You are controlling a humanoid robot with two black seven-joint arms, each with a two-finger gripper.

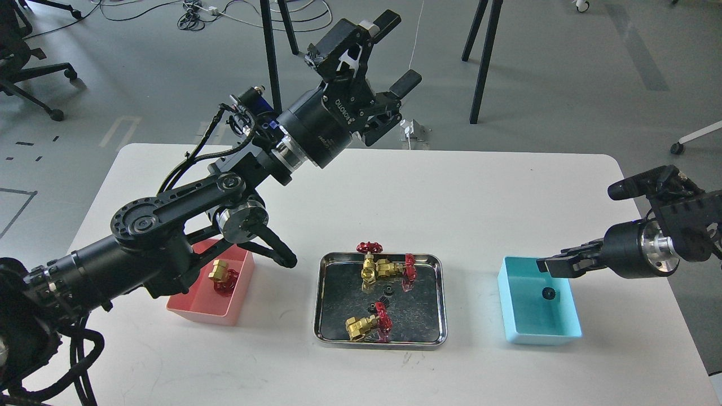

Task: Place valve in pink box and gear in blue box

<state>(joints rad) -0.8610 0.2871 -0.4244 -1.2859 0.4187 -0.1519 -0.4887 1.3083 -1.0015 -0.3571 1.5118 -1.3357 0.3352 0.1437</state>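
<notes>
One valve (221, 274) already lies in the pink box (240, 294) at the lower left of the head view, and one gear (547, 292) sits on the floor of the blue box (536, 335) at the lower right. By that count the sorting looks begun but well short of done. Three more valves remain on the steel tray (437, 316) at the centre of the table (479, 197): one with its red handwheel up at the tray's far rim (369, 260), one lying just beside it to the right (397, 267), and one near the tray's front edge (366, 324). Two small dark gears also appear on the tray, one near its middle (388, 291) and one by the front valve's handwheel (372, 306), though they are small and partly lost among reflections.

The left hand (397, 53) is raised high in the upper middle of the frame, above the table's far edge, its fingers spread apart and grasping nothing. Its forearm crosses over the pink box and hides the box's left part. The right hand (555, 264) hovers just over the blue box's far right rim; it is dark and seen nearly end-on, so whether it is released or clenched cannot be told.

Nothing lies between the tray and either box. Off the table, tripod legs, cables and chair bases stand on the floor across the top of the frame.
</notes>
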